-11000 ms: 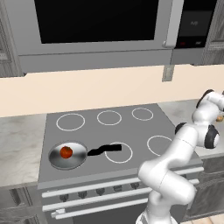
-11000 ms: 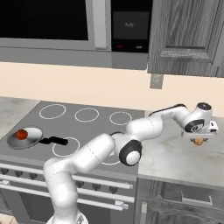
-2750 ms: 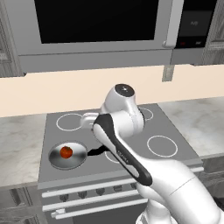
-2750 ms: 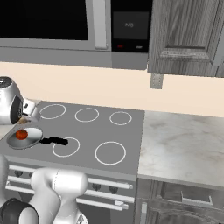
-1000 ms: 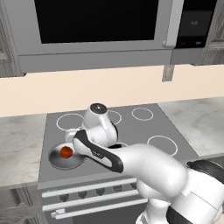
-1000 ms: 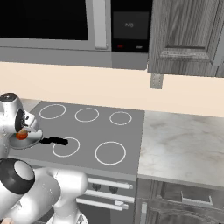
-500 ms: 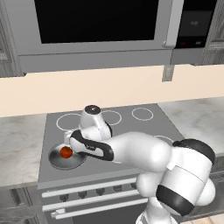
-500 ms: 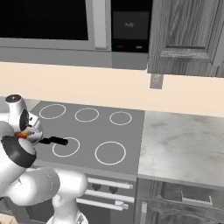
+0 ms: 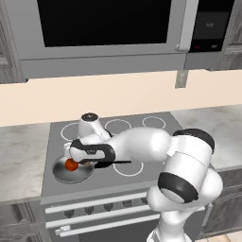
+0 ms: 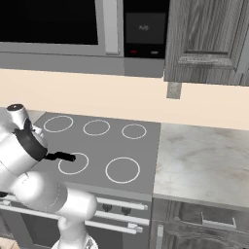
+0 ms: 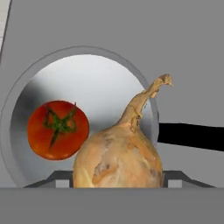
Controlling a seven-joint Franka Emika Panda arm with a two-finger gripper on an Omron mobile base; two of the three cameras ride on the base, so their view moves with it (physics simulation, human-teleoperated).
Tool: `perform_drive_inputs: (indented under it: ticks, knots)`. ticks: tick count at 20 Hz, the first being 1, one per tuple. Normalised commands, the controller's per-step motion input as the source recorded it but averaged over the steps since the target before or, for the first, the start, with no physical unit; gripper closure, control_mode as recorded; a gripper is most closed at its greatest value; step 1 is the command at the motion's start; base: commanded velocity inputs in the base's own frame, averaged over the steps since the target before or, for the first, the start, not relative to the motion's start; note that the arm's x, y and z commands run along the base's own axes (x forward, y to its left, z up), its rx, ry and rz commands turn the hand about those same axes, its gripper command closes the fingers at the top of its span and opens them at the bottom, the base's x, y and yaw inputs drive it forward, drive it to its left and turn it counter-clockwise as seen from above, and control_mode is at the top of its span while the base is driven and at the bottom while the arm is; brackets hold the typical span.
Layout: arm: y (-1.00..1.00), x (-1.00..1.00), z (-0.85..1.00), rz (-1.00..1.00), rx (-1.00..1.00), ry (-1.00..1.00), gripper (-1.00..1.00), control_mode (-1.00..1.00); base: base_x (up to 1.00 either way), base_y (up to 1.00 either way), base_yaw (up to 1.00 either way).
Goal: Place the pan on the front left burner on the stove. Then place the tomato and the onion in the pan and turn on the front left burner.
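The steel pan sits at the front left corner of the grey stove, and it covers the front left burner ring. Inside it lies the red tomato, on the left side of the pan floor in the hand view. My gripper hangs just above the pan, shut on the golden-tan onion, whose pointed tip sticks up and right. The onion hangs over the pan's right half, beside the tomato. The pan's black handle points right toward the middle ring.
A microwave hangs low over the stove. Marble counters flank it on the left and right. Dark knobs line the stove's front panel. My own arm crosses the cooktop's front left, hiding the pan in the right base view.
My hand has come down and a little left over the pan, carrying the onion. The pan and tomato have not moved.
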Motion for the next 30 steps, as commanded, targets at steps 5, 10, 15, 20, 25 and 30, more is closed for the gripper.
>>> perform_drive_inputs:
  ticks: [5,10,15,20,25,30]
  knots:
    - [0.06,0.15,-0.18,0.00,-0.07,0.04,1.00,-1.00,0.00,0.00,0.00]
    - [0.00,0.14,-0.18,0.00,-0.04,0.00,1.00,-1.00,0.00,0.00,0.00]
    - [0.00,0.01,-0.17,-0.01,0.02,0.00,1.00,-1.00,0.00,0.00,0.00]
    - [0.00,0.00,-0.47,-0.01,0.13,0.00,-1.00,-1.00,0.00,0.00,0.00]
    - [0.00,-0.01,-0.26,0.00,0.13,-0.01,-1.00,-1.00,0.00,0.00,0.00]
    - [0.00,-0.41,0.15,0.00,0.07,-0.13,-1.00,-1.00,0.00,0.00,0.00]
